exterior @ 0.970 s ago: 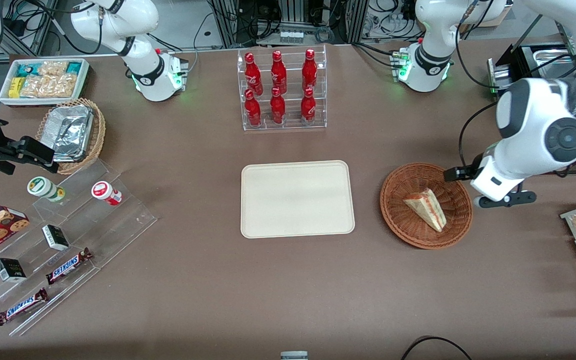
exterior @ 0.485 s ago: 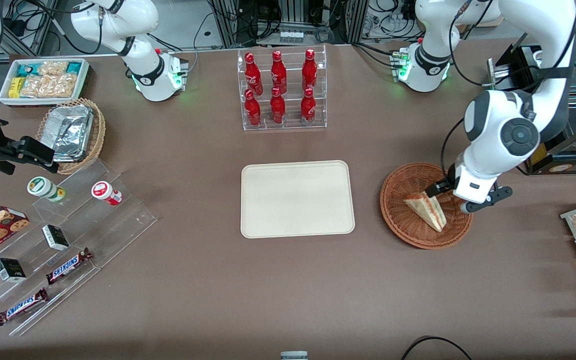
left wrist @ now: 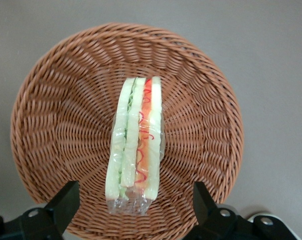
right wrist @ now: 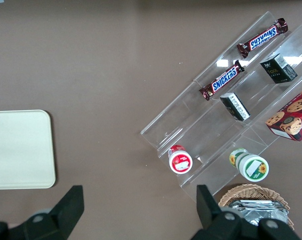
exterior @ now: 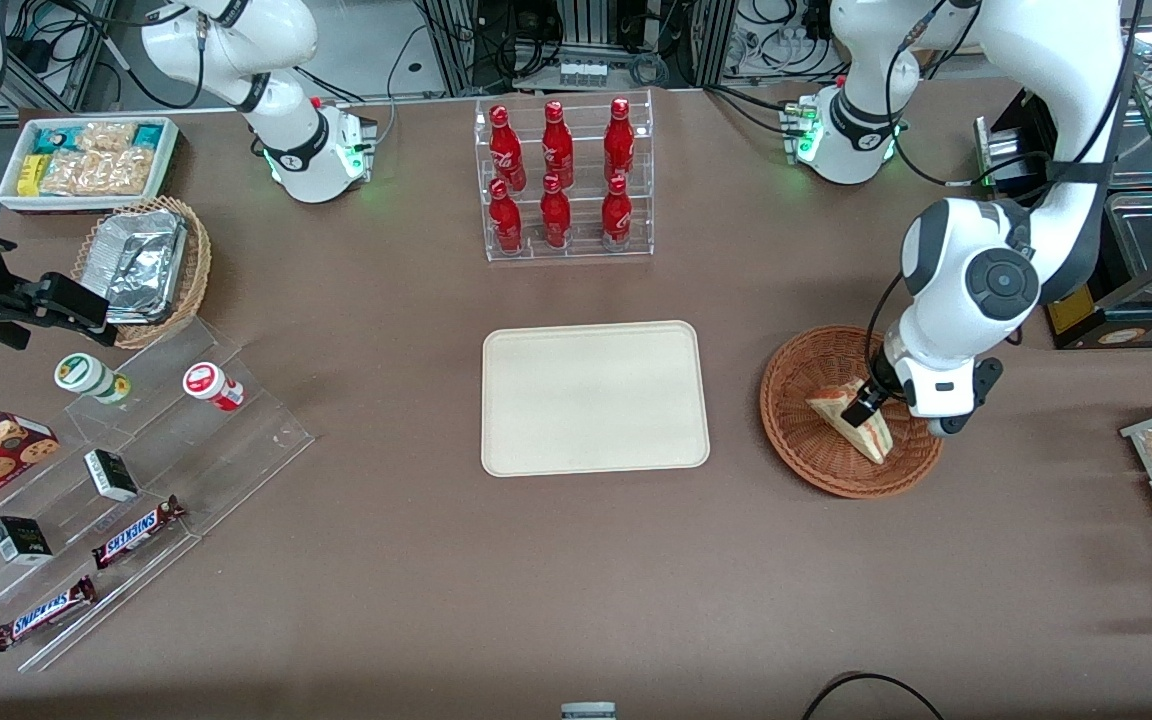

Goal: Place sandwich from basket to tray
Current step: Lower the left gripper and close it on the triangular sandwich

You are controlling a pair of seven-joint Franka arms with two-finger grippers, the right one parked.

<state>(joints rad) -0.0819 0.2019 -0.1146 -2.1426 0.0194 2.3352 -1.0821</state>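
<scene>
Lowered since earlier, tool (left wrist: 133, 205) hangs spread wide, still above sandwich (left wrist: 135, 145) in basket (left wrist: 55, 100).

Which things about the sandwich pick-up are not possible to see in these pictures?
- Front view: the wrist housing hides most of the gripper and part of the sandwich.
- Wrist view: the picture edge cuts off the open fingers, so their height above the basket is unclear.
- Sandwich underside: hidden everywhere.
</scene>
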